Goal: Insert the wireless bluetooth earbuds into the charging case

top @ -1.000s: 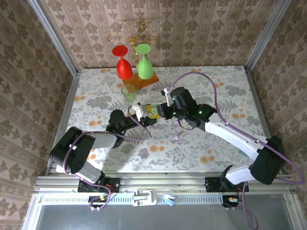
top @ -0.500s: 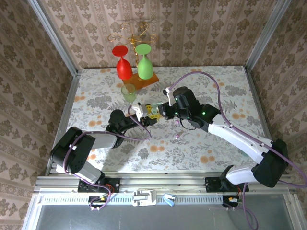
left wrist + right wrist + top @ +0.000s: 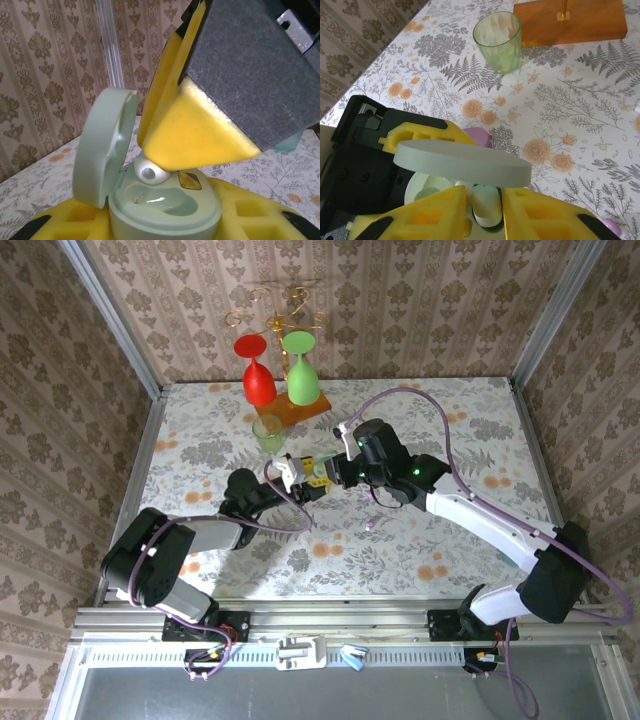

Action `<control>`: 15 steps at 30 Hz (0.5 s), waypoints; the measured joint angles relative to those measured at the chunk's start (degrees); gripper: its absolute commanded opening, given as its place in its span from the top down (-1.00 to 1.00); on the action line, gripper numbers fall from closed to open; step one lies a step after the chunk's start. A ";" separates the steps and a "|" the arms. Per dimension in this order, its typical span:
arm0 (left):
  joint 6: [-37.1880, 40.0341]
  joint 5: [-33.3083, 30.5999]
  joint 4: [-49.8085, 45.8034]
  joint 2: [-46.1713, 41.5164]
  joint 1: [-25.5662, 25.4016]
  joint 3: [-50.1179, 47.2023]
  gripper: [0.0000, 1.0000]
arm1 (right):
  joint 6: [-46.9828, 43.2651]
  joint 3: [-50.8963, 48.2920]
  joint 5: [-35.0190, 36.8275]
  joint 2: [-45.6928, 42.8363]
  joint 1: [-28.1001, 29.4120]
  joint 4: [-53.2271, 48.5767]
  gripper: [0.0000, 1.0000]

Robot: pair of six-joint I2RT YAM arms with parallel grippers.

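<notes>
vs 0.5 s ago: right gripper [image 3: 332,476] has nudged slightly left, toward the left gripper [image 3: 300,477], and its purple cable loop now leans further left; the left arm and the table items haven't moved. Left gripper is clamped on the mint-green oval plastic charging case [image 3: 167,202], which sits between its yellow foam fingers [image 3: 250,215], with the hinged lid [image 3: 100,145] standing open. The case is smooth and matte, with a rounded rim and glossy moulded wells inside. Right gripper is closed on the pale whitish plastic earbud [image 3: 486,206], a small smooth pebble shape. In the left wrist view the bud sits under the right gripper's yellow pad [image 3: 195,130], at the back rim of the case by the hinge and above the well; can't tell whether it is seated. The lilac plastic earbud [image 3: 372,525] lies loose on the floral-print tablecloth [image 3: 450,420], near the right gripper and well apart from the case. A lilac rounded object [image 3: 477,134] sits just behind the left gripper's finger, partly hidden, so I can't tell what it is. Further back are a translucent green plastic tumbler [image 3: 497,35], upright and ribbed, and beside it a flat wooden base [image 3: 570,20]. A red goblet [image 3: 258,380] and a green goblet [image 3: 302,375] hang bowl-down over that base.
</notes>
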 measured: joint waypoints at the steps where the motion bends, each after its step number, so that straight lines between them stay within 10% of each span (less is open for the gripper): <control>1: 0.00 -0.02 -0.17 -0.02 0.04 -0.04 0.51 | -0.02 0.02 -0.04 0.09 0.00 0.00 0.55; 15: 0.00 -0.24 -0.98 -0.02 0.20 -0.09 0.51 | -0.20 0.04 0.00 0.17 -0.07 -0.04 0.68</control>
